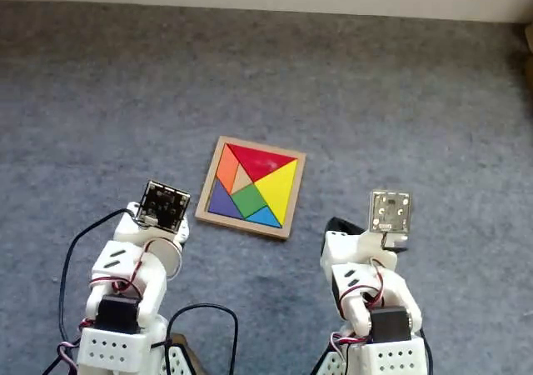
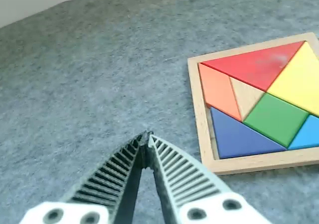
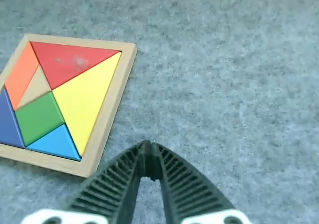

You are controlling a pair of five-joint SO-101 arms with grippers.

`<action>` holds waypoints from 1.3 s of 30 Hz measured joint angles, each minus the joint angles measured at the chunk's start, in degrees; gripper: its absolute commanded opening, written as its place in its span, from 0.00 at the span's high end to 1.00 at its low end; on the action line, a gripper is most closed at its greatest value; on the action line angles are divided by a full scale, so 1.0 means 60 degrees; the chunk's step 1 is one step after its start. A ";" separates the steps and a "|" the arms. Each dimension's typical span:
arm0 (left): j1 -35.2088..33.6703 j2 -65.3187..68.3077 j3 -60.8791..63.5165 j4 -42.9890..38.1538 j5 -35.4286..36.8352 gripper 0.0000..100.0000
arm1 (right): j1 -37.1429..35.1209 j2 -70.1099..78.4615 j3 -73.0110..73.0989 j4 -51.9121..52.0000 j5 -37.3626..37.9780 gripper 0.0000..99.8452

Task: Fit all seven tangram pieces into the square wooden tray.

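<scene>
Square wooden tray (image 2: pixel 202 109) — laid flat on the grey-covered bench (image 1: pixel 400 100), turned slightly askew, placed between the two arms. Seven pieces are seated flush within it: red triangle (image 1: pixel 260 160), yellow triangle (image 1: pixel 279 187), orange parallelogram (image 1: pixel 226 171), plain wood triangle (image 1: pixel 241 179), green square (image 1: pixel 250 200), dark blue triangle (image 1: pixel 221 202), light blue triangle (image 1: pixel 265 217). Left gripper (image 2: pixel 148 137) — held low over bare bench near the tray's orange-and-blue side; jaws closed, tips touching, nothing gripped. Right gripper (image 3: pixel 148 147) is held near the yellow-edged side; jaws closed, nothing gripped.
</scene>
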 measured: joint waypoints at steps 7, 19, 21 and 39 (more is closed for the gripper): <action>0.0908 0.0000 0.0000 0.0234 0.0000 0.98 | 0.0000 0.0000 0.0000 -0.0703 0.0000 0.99; 0.1817 0.0000 0.0000 0.1436 0.0000 0.99 | 0.0000 0.0000 0.0000 -0.0015 0.0000 0.99; 0.1817 0.0000 0.0000 0.1802 0.0000 0.99 | 0.0015 0.0000 0.0000 0.0234 0.0000 0.99; 0.1099 0.0000 0.0000 0.2051 0.0000 0.99 | 0.1275 0.0000 0.0000 0.0498 0.1392 0.99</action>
